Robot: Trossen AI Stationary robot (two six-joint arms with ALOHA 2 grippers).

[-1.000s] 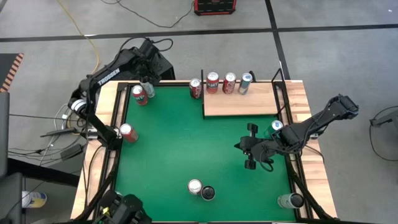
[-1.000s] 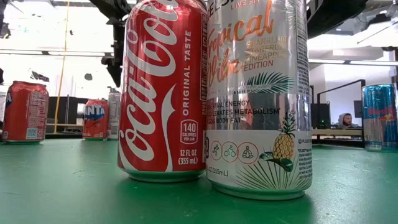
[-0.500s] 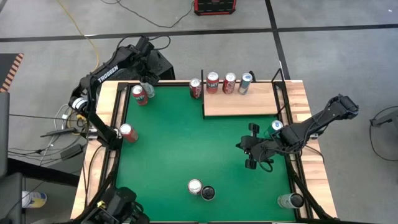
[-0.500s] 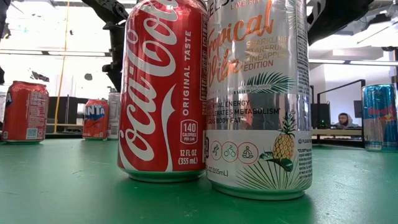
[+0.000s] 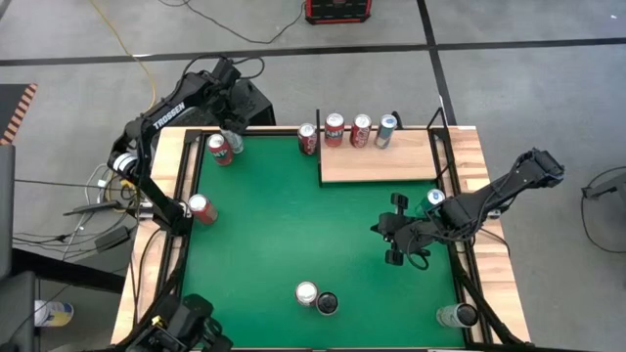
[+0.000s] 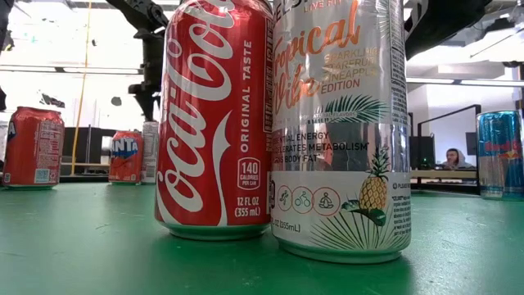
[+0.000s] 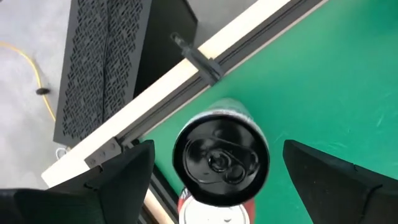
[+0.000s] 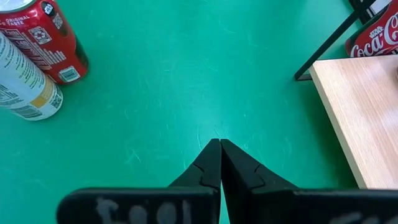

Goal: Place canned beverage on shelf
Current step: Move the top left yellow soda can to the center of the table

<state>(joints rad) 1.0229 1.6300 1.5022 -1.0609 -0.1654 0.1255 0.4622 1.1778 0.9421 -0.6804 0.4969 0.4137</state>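
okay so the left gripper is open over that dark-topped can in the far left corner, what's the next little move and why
Probably lower straight down. In the left wrist view the left gripper stands open above the black-topped can, one dark finger on each side and apart from it. The can stands upright by the wooden rail. Lowering should bring the fingers beside its wall before closing. The right gripper waits shut over the green table.

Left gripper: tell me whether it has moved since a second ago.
Yes, slightly. In the high view the left gripper has barely shifted, and still hovers open above the black-topped can.
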